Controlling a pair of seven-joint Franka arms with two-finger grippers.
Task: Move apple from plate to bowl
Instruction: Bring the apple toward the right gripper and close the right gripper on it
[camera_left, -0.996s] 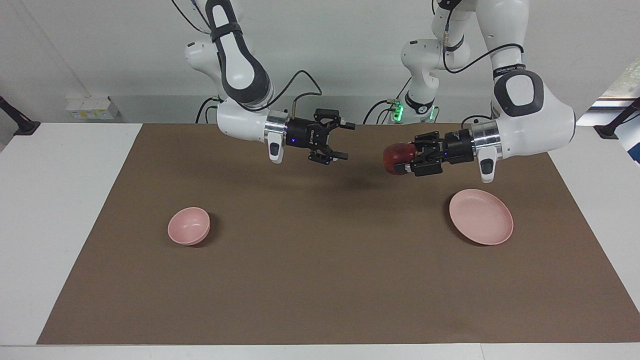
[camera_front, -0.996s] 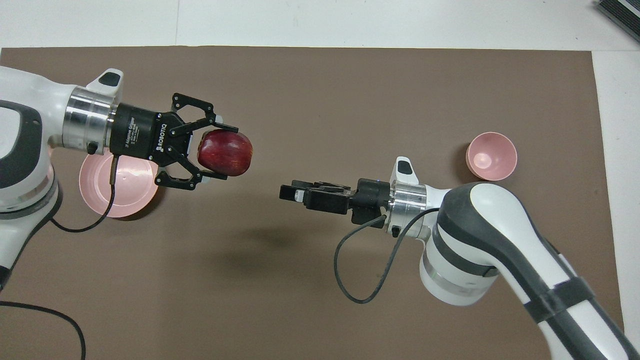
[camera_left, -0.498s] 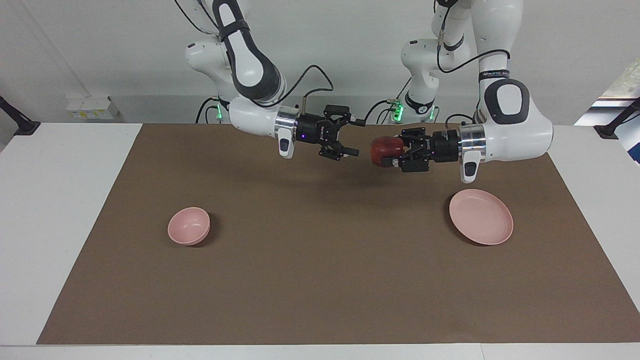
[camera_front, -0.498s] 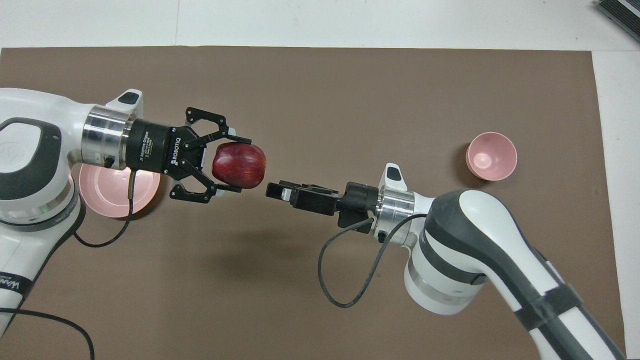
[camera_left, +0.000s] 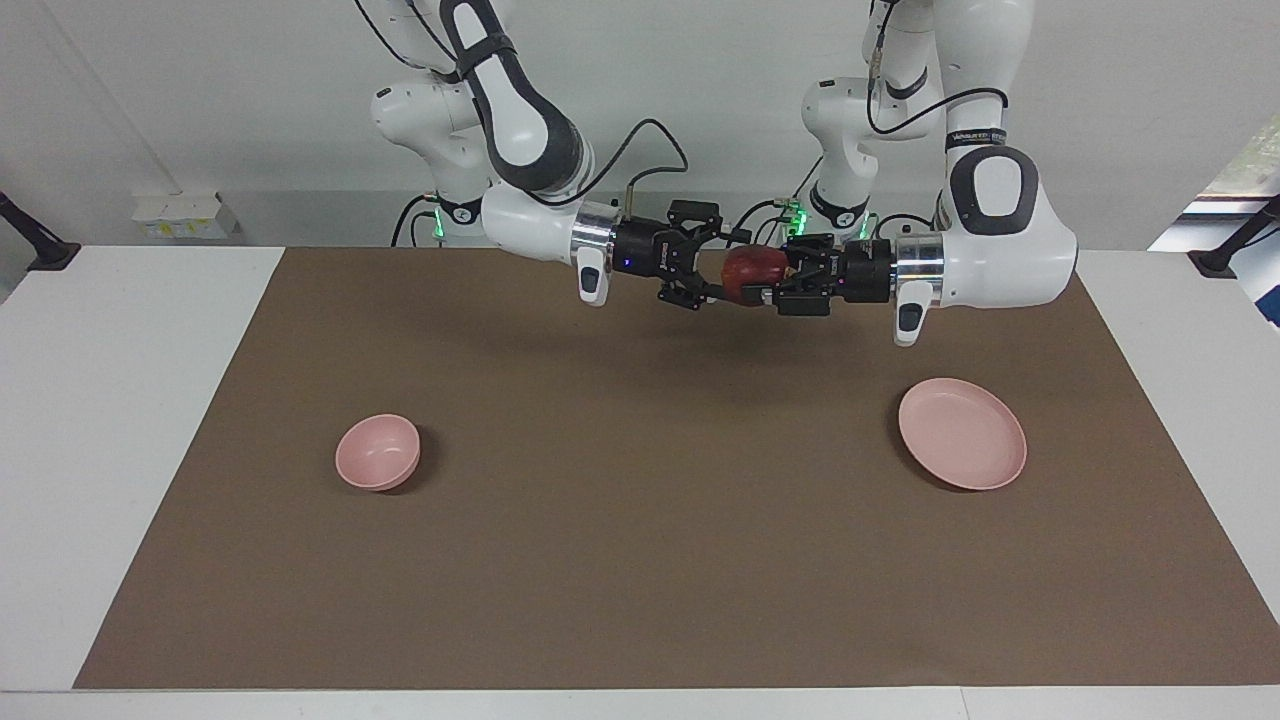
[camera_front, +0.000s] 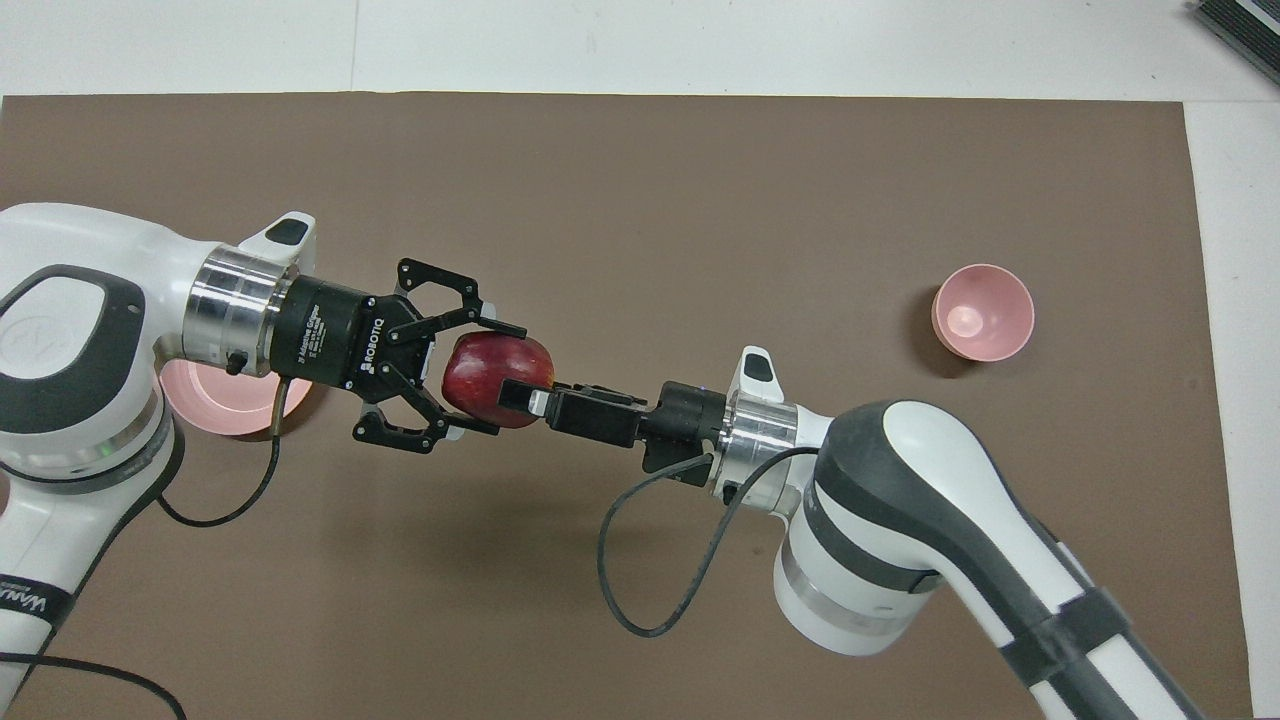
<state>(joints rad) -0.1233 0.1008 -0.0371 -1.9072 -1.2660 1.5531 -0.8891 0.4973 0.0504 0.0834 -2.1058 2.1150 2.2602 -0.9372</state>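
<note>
We are gripping the apple (camera_front: 497, 366) in our left pincer (camera_front: 470, 375) above the counter's (camera_front: 640, 200) middle, toward its robot-side edge, while our right pincer (camera_left: 715, 272), fingers spread, is still open around it.

"ROBOTIQ" stands on the left gripper (camera_front: 480, 372)'s black body.

The left arm (camera_front: 90, 340) hides most of the plate (camera_front: 200, 400) overhead.

White wall (camera_left: 200, 100), perhaps a window (camera_left: 1250, 170)
</note>
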